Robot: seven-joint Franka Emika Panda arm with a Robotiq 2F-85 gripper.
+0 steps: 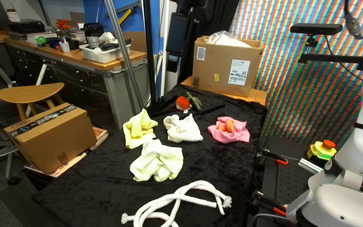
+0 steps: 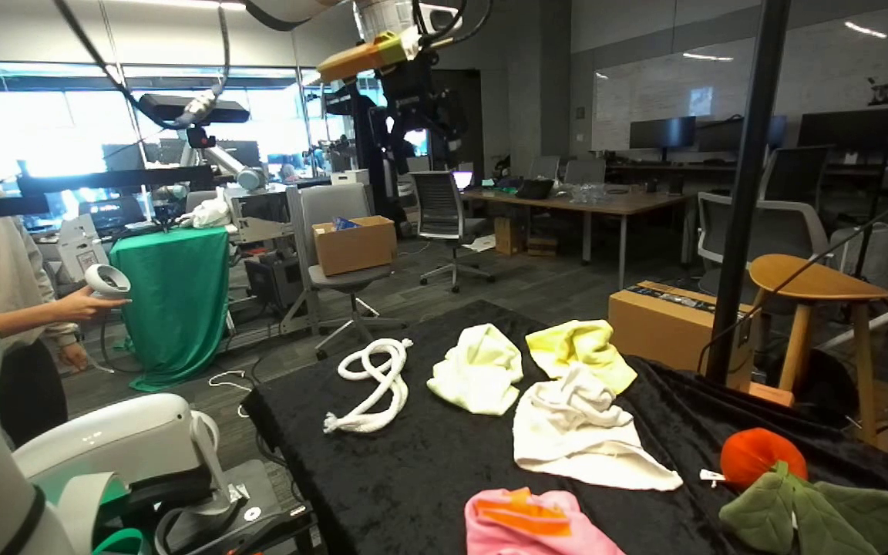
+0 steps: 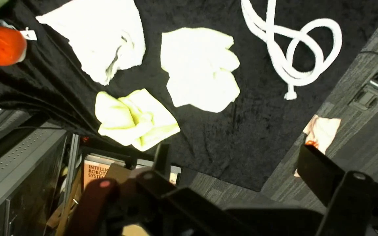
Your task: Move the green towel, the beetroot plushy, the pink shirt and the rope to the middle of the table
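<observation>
The claw [image 3: 233,151] is spread wide; in the wrist view the black surface [image 3: 267,108] and a patch of floor [image 3: 215,194] show between its fingers [image 3: 319,173]. In an exterior view it hangs high, well apart from every cloth. Of the cloths on the table, the yellow one appears nearest the claw in the wrist view, just beyond the fingertip at left; I cannot judge the drop between them from there. The beetroot plushy [image 3: 3,47] sits much farther off, at that view's left edge, the white cloth [image 3: 103,36] to its right. The rope [image 1: 177,198] lies in loose loops to the upper right, the green towel between it and the yellow cloth. In both exterior views the pink shirt [image 1: 233,135] lies crumpled near the white cloth, toward the robot's base [image 1: 339,198], an orange patch showing.
</observation>
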